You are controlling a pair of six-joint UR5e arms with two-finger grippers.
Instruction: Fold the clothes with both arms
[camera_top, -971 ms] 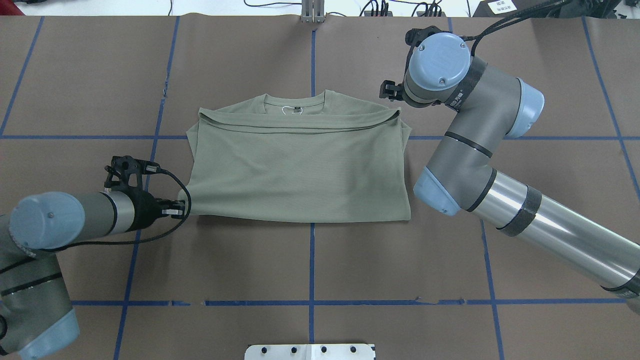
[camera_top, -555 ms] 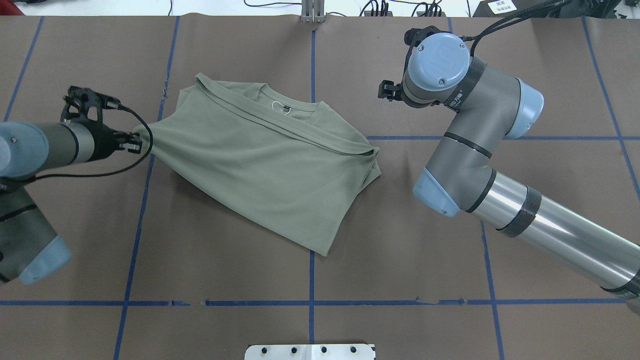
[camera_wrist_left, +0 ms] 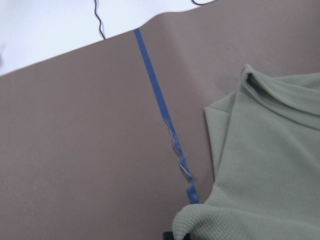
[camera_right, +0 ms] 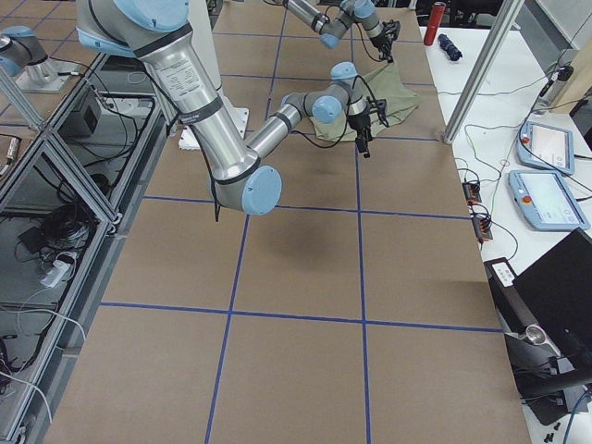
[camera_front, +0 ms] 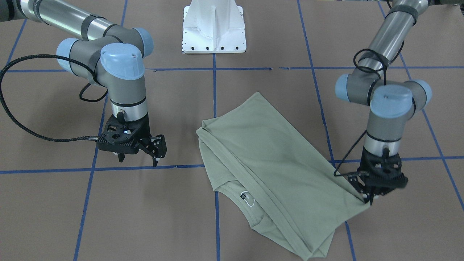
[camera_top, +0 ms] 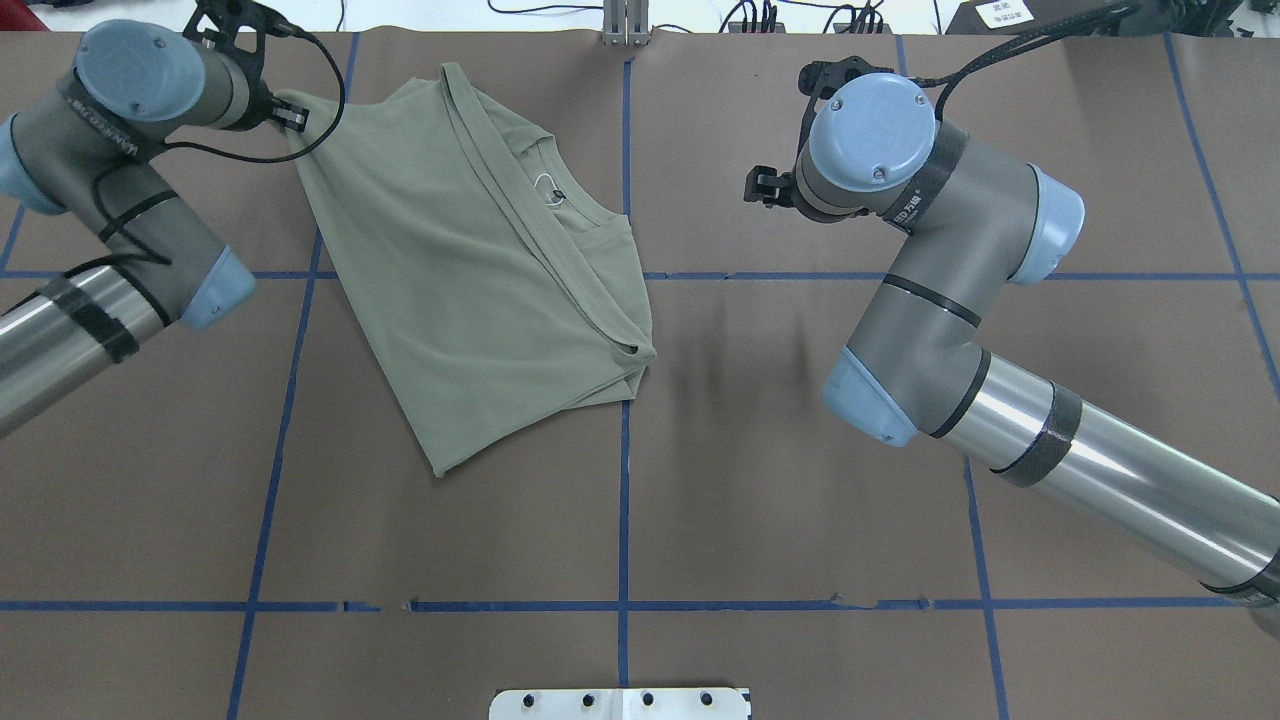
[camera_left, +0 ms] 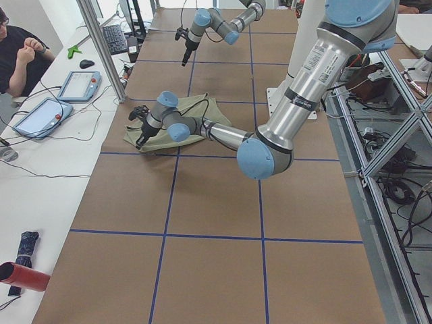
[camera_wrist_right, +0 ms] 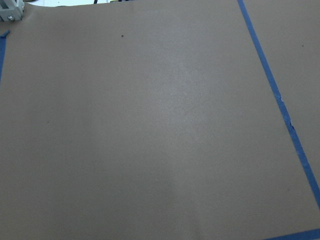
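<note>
The clothes are one sage-green shirt [camera_top: 470, 270], folded and lying askew on the brown table left of centre. Its collar and white string loop [camera_top: 548, 187] face the middle. My left gripper [camera_top: 290, 112] is at the far left of the table, shut on a corner of the shirt. The front-facing view shows the same pinch, with the left gripper [camera_front: 365, 197] on the stretched corner of the shirt [camera_front: 275, 170]. In the left wrist view, shirt fabric [camera_wrist_left: 270, 165] fills the lower right. My right gripper [camera_front: 155, 149] hangs open and empty above bare table, right of the shirt, apart from it.
Blue tape lines [camera_top: 623, 480] mark a grid on the brown table cover. The white pedestal base [camera_front: 214, 29] stands at the robot's side. A metal post [camera_top: 625, 25] sits at the far edge. A person [camera_left: 20, 54] sits at a side desk with tablets.
My left gripper has dragged the held shirt corner from the near left to the far left, swinging the folded shirt clockwise and leftward. The right arm has barely moved.
</note>
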